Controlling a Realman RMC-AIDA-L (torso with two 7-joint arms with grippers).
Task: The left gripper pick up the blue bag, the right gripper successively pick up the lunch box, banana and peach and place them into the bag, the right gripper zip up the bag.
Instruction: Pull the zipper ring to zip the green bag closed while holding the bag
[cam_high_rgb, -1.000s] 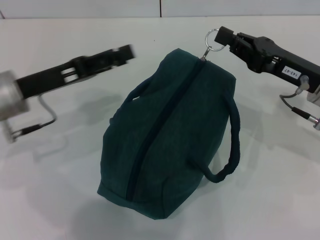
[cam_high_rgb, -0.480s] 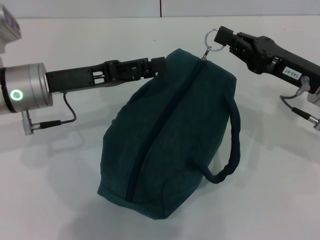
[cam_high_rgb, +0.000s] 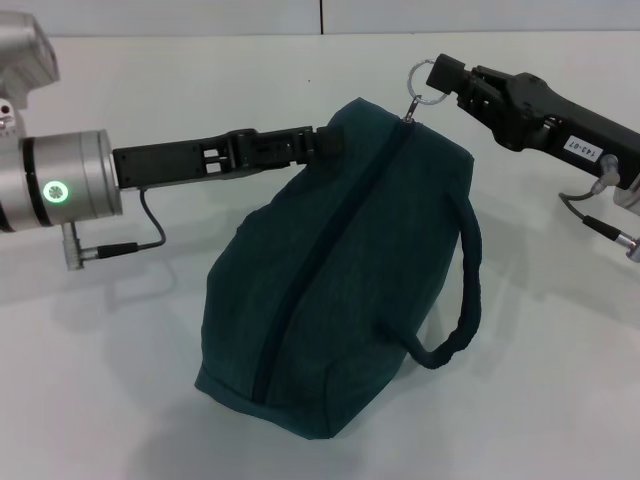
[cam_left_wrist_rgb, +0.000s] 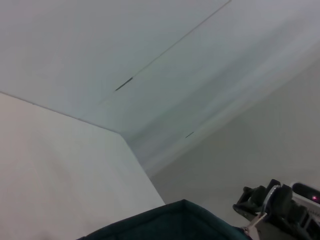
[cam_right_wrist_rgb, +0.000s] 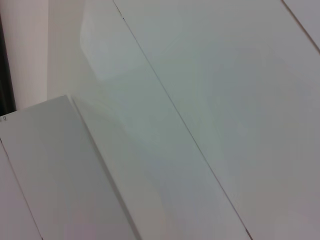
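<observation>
The blue bag stands on the white table, zipped along its whole top seam, with the ring pull at its far end. It is soft woven cloth with rounded corners and a sagging, bulged body, so it will likely give under any push and carry some weight if the food is inside; none of the food shows anywhere. One rope-like handle loops down the bag's right side, thick and cord-wrapped, and looks like the firmest place to take hold. The cloth itself would bunch up in a pinch. The metal ring is small and smooth, easy to lose but good for pulling along the zip line.

The right gripper sits at the bag's far upper corner with its jaws closed narrowly on the ring pull, the ring standing just above the zip's end. The left gripper reaches in against the bag's upper left side, touching or nearly touching the cloth; whether its jaws are apart or together cannot be told. Judging by the closed seam, the zipping appears finished or almost so.
</observation>
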